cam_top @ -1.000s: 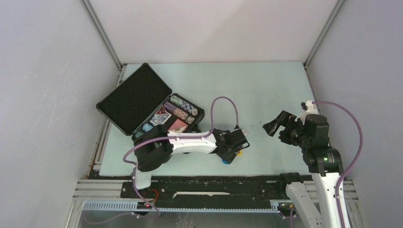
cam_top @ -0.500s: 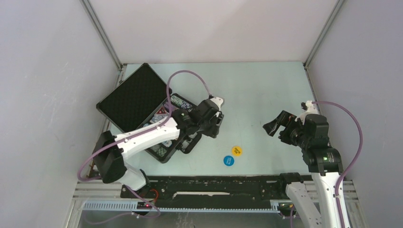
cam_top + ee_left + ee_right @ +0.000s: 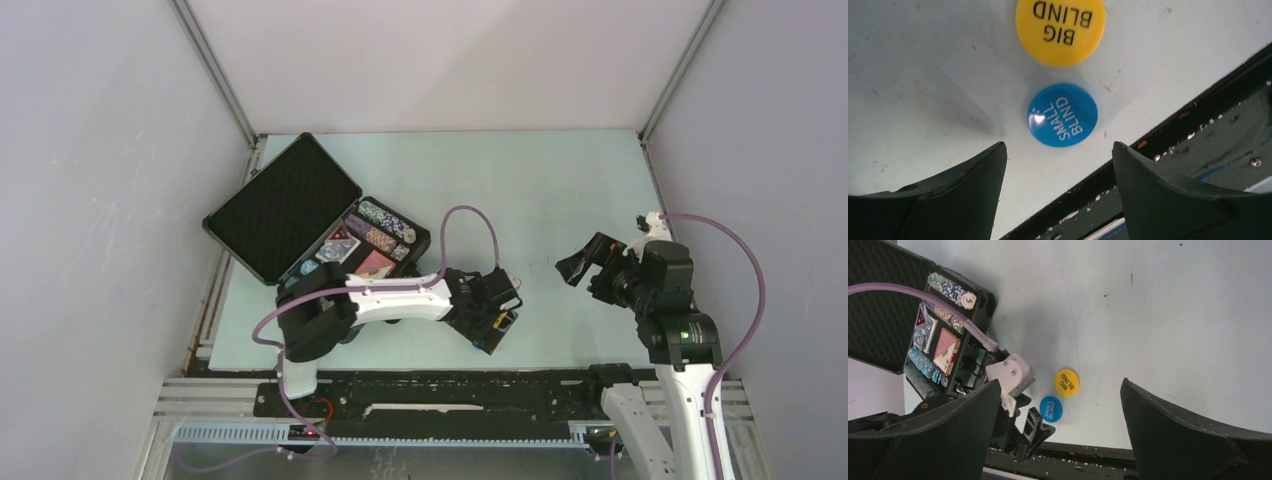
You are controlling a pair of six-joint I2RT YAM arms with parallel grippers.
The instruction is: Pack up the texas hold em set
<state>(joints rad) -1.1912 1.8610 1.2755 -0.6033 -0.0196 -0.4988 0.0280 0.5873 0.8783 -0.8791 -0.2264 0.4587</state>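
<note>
Robot lab cell: white panel walls [image 3: 100,200], aluminium framing [image 3: 214,70].

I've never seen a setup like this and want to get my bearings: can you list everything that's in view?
Briefcase: one, black, open, far left of the table.
Poker chips: several rows, multicolour, inside the briefcase; too many to count.
Card decks: two, one red and one blue-grey, inside the briefcase.
Big blind disc: one, yellow, on the table near its front edge.
Small blind disc: one, blue, beside the yellow one, not touching.
Table: one, pale green.
Left gripper: black, open, over the blue disc.
Right gripper: black, open, empty, at the right.
</note>
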